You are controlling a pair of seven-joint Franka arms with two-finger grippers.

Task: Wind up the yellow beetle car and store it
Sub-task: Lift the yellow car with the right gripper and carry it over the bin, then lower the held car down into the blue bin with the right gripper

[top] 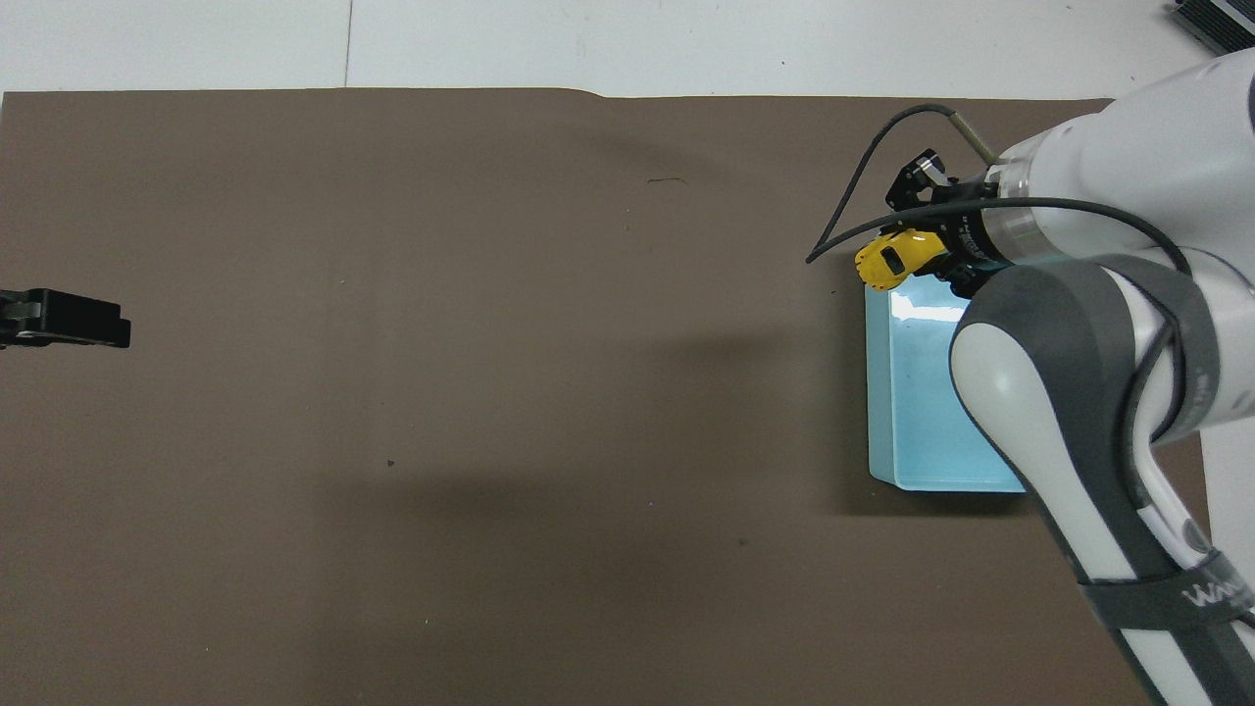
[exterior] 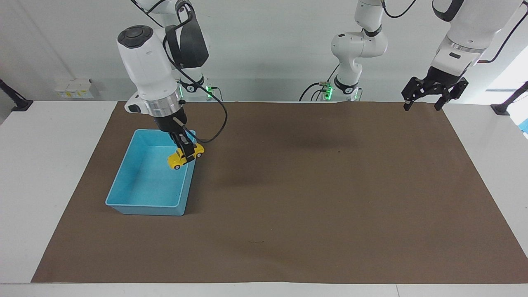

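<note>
From the facing view: my right claw [exterior: 186, 154] is clamped on the yellow beetle car [exterior: 185, 155], fingers pinching its middle so the roof is covered. The car hangs tilted in my grip, up in the air over the blue bin [exterior: 123, 181], just inside the bin wall on the side toward the table's middle. My fingers hide the car's centre; only its two ends and a couple of wheels peek out. My left claw [exterior: 425, 105] waits up over the brown mat [exterior: 330, 198] about midway along the mat's side edge, fingers spread apart, nothing between them.

Now from overhead: my right forearm blocks most of the bin [top: 912, 392], and its outer side is cut off under my arm. The car [top: 897, 259] shows only as a yellow nose poking out from my claw [top: 946, 260], over the bin's corner. My left claw [top: 64, 319] is just a dark sliver at the frame edge, its fingers impossible to read here.
</note>
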